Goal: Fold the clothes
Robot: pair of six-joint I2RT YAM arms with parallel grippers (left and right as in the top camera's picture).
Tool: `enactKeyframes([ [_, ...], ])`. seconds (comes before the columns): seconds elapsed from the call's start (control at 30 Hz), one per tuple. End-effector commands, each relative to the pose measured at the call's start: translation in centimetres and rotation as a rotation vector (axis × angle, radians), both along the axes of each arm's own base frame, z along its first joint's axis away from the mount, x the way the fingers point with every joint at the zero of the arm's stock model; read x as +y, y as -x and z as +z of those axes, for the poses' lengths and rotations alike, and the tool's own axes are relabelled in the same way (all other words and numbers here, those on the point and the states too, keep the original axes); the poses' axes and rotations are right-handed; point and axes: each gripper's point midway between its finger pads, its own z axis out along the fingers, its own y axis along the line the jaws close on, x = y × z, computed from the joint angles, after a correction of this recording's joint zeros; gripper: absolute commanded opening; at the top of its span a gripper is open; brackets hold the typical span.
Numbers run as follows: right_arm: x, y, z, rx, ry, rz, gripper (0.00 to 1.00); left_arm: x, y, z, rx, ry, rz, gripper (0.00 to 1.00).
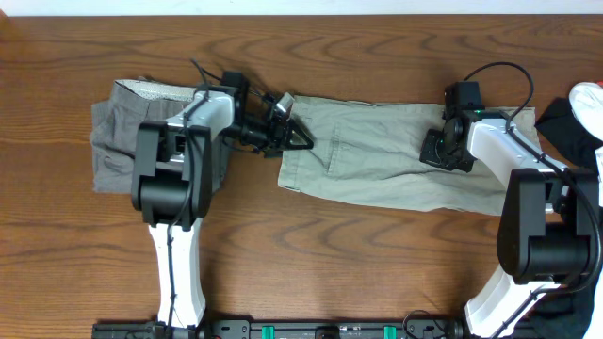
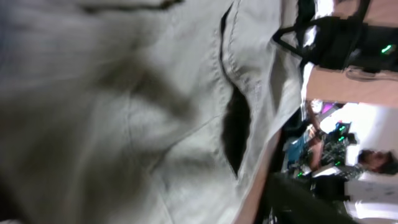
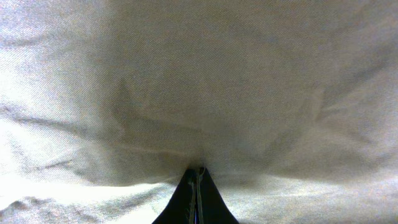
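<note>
1. The khaki shorts lay spread flat on the table. Soft, light and limp, they looked best taken by the waistband or hem corners.
2. On their right part the right hand pressed down, fingers together.
3. At their left edge sat the left hand; it was not yet gripping.
4. Further left lay darker grey shorts, partly beneath the left arm.
5. Beyond their right end sat white and black cloth, probably no obstacle.
</note>
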Motion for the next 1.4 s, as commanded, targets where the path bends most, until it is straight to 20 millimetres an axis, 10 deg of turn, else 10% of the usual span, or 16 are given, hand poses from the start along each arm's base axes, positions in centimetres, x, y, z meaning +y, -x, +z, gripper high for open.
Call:
enactKeyframes([
  [0.0, -2.6, 4.4, -4.5, 0.180, 0.128, -0.006, 0.01, 0.9, 4.7, -8.7, 0.113, -0.264, -0.099, 0.57],
  [0.33, -2.6, 4.4, -4.5, 0.182, 0.127, -0.006, 0.01, 2.6, 4.9, -7.1, 0.181, -0.305, -0.070, 0.07],
  [0.6, -2.4, 3.8, -2.0, 0.128, 0.114, -0.009, 0.01, 8.3, 3.3, -0.5, 0.082, -0.542, -0.023, 0.06],
  [1.0, -2.1, -0.4, 12.1, -0.334, 0.090, -0.031, 0.02, 14.2, 2.2, 14.7, -0.205, -0.815, 0.078, 0.06],
  [1.17, -2.3, -0.6, 15.5, -0.443, 0.085, -0.045, 0.01, 12.7, 2.1, 19.0, -0.254, -0.817, 0.098, 0.06],
  [1.37, -2.3, -0.5, 14.8, -0.419, 0.029, -0.067, 0.01, 9.1, 3.1, 22.7, -0.336, -0.823, 0.071, 0.06],
])
